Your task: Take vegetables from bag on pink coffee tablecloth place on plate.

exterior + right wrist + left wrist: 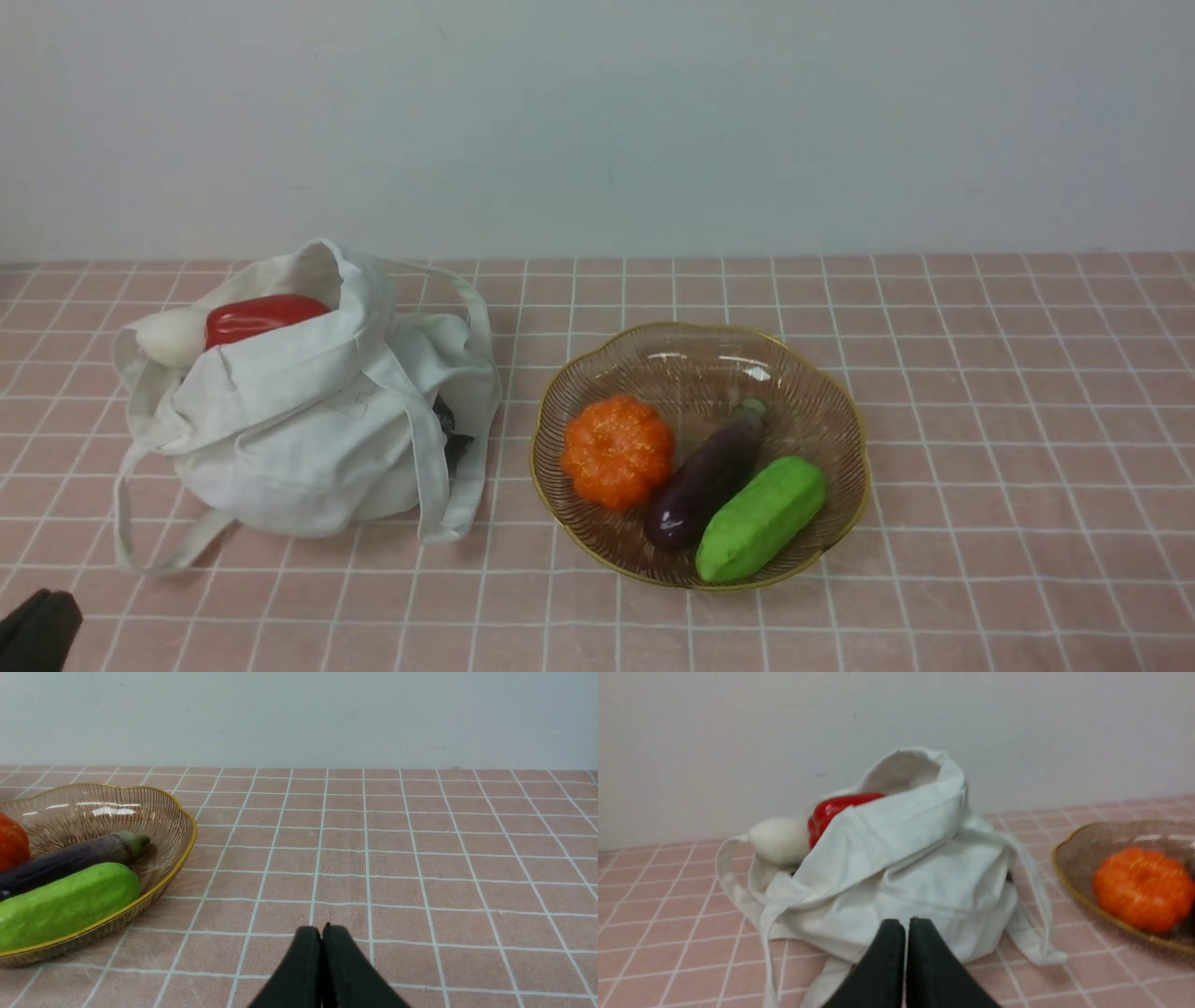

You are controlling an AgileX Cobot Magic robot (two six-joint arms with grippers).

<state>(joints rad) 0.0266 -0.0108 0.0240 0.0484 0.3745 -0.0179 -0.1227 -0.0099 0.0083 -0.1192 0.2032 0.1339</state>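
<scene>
The left gripper (pixel 906 926) hangs just in front of the bag (pixel 317 420), its two black fingers pressed together with nothing between them and clear of the cloth. The right gripper (pixel 322 933) is likewise fully closed and empty, poised over bare pink coffee tablecloth (pixel 980 420) to the right of the plate (pixel 822 392) and well apart from it.

The plate, the scene's anchor, sits on the tablecloth with the bag to its left, near but not touching. Inside the plate lie a green cucumber (pixel 761 518) at the front right, a purple eggplant (pixel 705 476) just left of it and touching it, and an orange pumpkin (pixel 616 451) further left.

In the bag's open mouth, on the side away from the plate, a red pepper (pixel 257 317) and a white radish (pixel 173 336) rest side by side, touching. The bag's strap handles trail onto the tablecloth.
</scene>
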